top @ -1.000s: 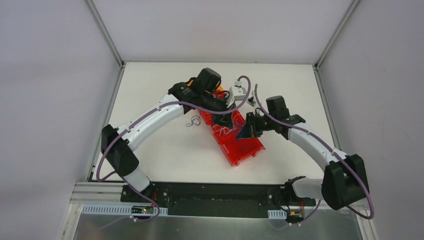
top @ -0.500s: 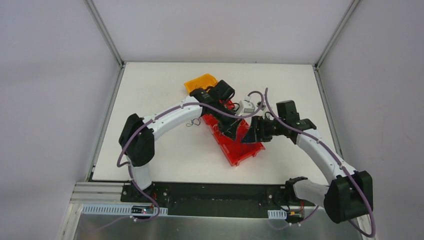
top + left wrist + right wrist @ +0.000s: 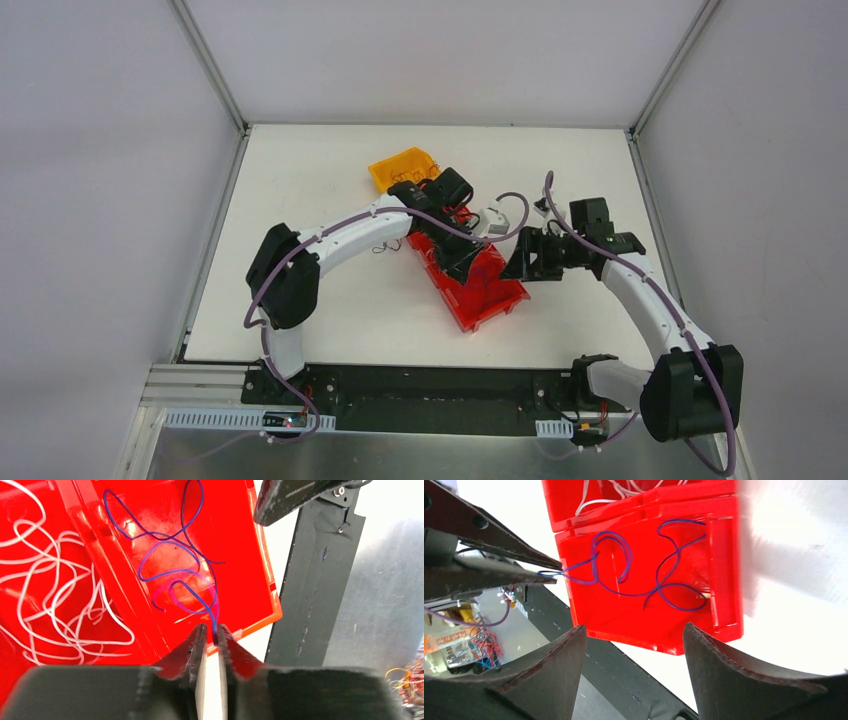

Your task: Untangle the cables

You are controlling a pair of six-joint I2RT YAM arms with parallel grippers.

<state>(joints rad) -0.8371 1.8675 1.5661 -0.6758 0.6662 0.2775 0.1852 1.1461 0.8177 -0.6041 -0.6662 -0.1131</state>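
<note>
Your left pincer [image 3: 211, 632] is nipped almost shut on the tail of the blue wire [image 3: 215, 611], which looks limp and featherlight curling in the end bay of the red tray [image 3: 240, 530], so grip ends, not loops, while your right pincer [image 3: 630, 630] gapes empty above.

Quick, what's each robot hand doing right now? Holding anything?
Left gripper: fingers closed on the end of a dark blue cable.
Right gripper: fingers open, holding nothing.
</note>
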